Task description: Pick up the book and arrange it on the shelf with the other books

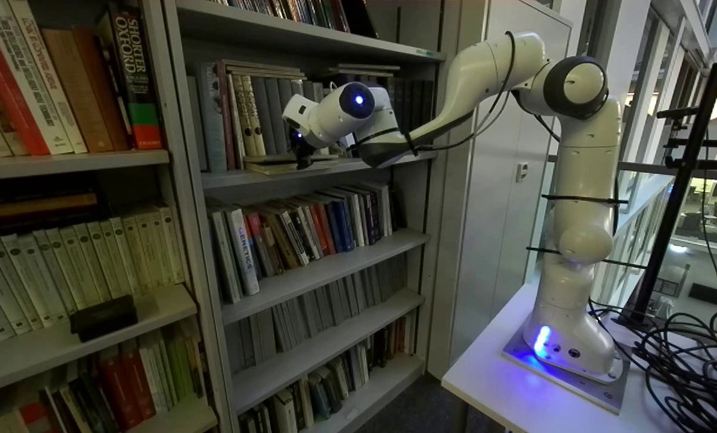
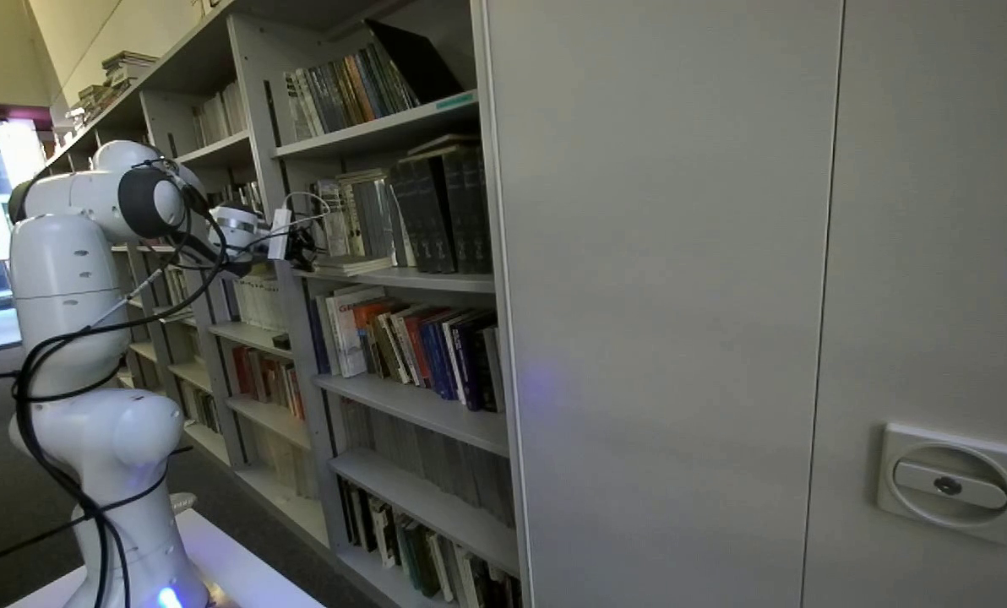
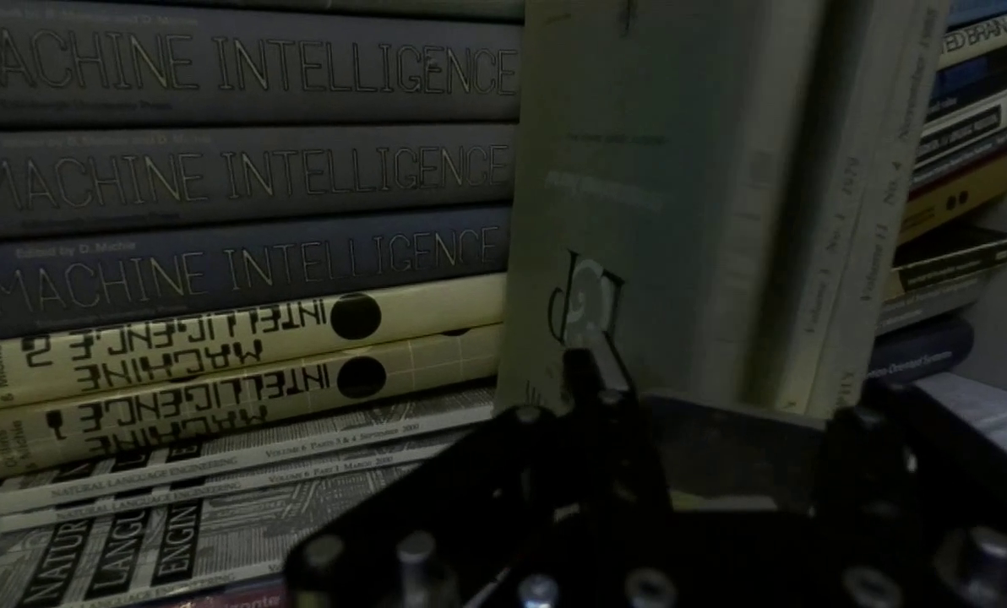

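The grey metal shelf (image 1: 382, 165) holds the other books (image 1: 274, 99), upright grey and cream spines that run sideways in the wrist view (image 3: 242, 186). A small flat stack (image 2: 351, 265) of pale books lies in front of them on the same tier. In the wrist view, its uppermost pale book (image 3: 639, 211) shows a dark emblem on the cover. My gripper (image 3: 732, 393) is at the stack's near end, fingers nearly shut. Both fingers overlap the cover in view. Contact cannot be told. A dark patch beside the fingers is unclear.
A tier above (image 1: 310, 27) overhangs the gripper. Leaning books (image 1: 322, 225) fill the tier below. Large dark volumes (image 2: 436, 211) stand at the tier's end. A bookcase with red and cream spines (image 1: 40, 90) adjoins. A white table (image 1: 485, 367) carries the arm.
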You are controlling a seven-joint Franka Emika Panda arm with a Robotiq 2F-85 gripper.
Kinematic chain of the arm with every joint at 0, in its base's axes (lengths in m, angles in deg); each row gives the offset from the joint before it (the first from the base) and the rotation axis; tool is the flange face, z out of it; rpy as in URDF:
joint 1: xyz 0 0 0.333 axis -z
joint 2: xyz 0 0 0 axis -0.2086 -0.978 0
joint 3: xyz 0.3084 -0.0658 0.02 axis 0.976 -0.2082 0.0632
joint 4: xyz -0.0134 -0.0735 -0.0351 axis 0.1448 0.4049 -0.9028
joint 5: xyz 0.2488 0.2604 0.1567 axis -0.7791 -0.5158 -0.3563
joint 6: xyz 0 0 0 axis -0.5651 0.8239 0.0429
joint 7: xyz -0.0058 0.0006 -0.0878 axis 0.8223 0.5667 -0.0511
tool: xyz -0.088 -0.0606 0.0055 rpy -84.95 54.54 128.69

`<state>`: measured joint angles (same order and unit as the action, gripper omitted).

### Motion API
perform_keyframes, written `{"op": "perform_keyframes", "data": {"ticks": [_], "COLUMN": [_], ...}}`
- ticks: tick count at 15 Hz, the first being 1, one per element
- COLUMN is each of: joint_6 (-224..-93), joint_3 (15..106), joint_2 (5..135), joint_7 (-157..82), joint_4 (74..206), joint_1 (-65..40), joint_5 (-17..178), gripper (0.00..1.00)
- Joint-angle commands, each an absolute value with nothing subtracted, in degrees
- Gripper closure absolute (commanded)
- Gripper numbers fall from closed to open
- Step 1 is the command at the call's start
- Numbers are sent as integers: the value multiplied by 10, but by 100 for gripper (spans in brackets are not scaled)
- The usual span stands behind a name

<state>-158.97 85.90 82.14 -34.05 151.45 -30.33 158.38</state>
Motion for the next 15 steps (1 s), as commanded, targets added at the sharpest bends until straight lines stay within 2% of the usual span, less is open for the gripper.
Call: {"op": "perform_keyframes", "data": {"ticks": [1, 4, 5, 6, 15], "joint_6": [-1583, -1584, -1584, -1586, -1590], "joint_3": [849, 848, 848, 848, 850], "joint_2": [809, 812, 813, 813, 816], "joint_7": [-337, -338, -336, -335, -327], "joint_4": [1487, 1488, 1488, 1488, 1485], "joint_1": [-311, -311, -311, -311, -315], "joint_5": [1604, 1603, 1602, 1602, 1600], "gripper": [100, 100, 75, 74, 8]}}
